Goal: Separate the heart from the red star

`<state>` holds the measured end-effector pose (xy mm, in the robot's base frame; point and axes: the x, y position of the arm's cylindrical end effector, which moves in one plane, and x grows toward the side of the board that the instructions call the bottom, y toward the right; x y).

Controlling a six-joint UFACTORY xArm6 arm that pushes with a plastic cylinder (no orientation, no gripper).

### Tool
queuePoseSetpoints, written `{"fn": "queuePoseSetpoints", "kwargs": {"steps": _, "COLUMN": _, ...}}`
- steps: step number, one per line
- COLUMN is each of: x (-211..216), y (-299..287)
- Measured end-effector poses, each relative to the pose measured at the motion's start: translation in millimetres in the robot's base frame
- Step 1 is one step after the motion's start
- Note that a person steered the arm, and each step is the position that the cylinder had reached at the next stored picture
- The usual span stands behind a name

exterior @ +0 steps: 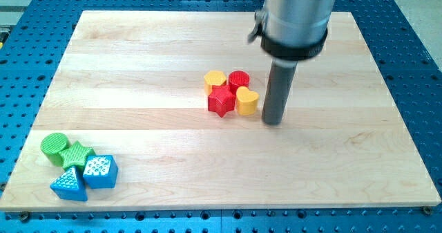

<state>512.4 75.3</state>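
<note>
A yellow heart [247, 101] lies near the board's middle, touching the right side of a red star [222, 101]. Behind them sit a yellow hexagon-like block [215, 80] and a red round block [239, 80], all four packed in one cluster. My tip [273, 121] rests on the board just to the right of the yellow heart, a small gap away from it. The rod rises from there to the grey arm body [295, 15] at the view's top.
A second cluster sits at the view's bottom left: a green round block [54, 146], a green star [77, 153], a blue triangle [70, 184] and a blue block [101, 171]. The wooden board [345, 164] lies on a blue perforated table.
</note>
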Motion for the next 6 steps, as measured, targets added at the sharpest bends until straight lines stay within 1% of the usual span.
{"fn": "queuePoseSetpoints", "kwargs": {"steps": 1, "x": 28.2, "y": -26.3}}
{"fn": "queuePoseSetpoints", "kwargs": {"steps": 2, "x": 5.6, "y": -61.0}}
{"fn": "queuePoseSetpoints", "kwargs": {"steps": 3, "x": -30.8, "y": -55.2}}
{"fn": "queuePoseSetpoints", "kwargs": {"steps": 4, "x": -77.2, "y": -32.8}}
{"fn": "queuePoseSetpoints", "kwargs": {"steps": 5, "x": -109.8, "y": -3.7}}
{"fn": "queuePoseSetpoints", "kwargs": {"steps": 6, "x": -111.3, "y": 23.4}}
